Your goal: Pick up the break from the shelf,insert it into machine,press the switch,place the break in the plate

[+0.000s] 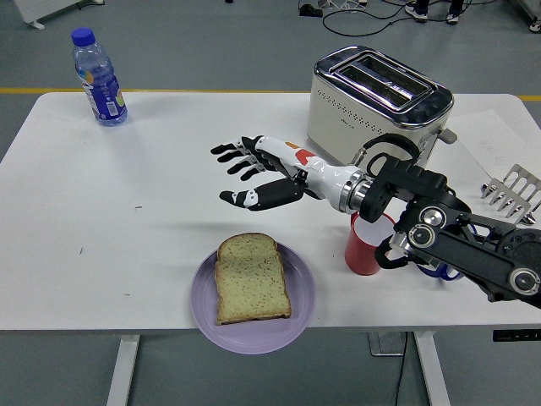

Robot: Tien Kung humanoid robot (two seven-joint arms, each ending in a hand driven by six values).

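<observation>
A slice of bread (251,277) lies flat on the purple plate (300,317) at the table's near edge. My right hand (245,176) hovers above and behind the plate, fingers spread wide and holding nothing. The cream toaster (376,108) stands at the back right with both slots empty; its lever (447,135) sticks out on the right end. My right arm (461,241) comes in from the lower right. The left arm is out of view.
A red cup (365,245) stands just right of the plate, under my forearm. A water bottle (100,78) stands at the far left corner. A metal rack (513,193) and a sheet of paper (494,145) lie at the right edge.
</observation>
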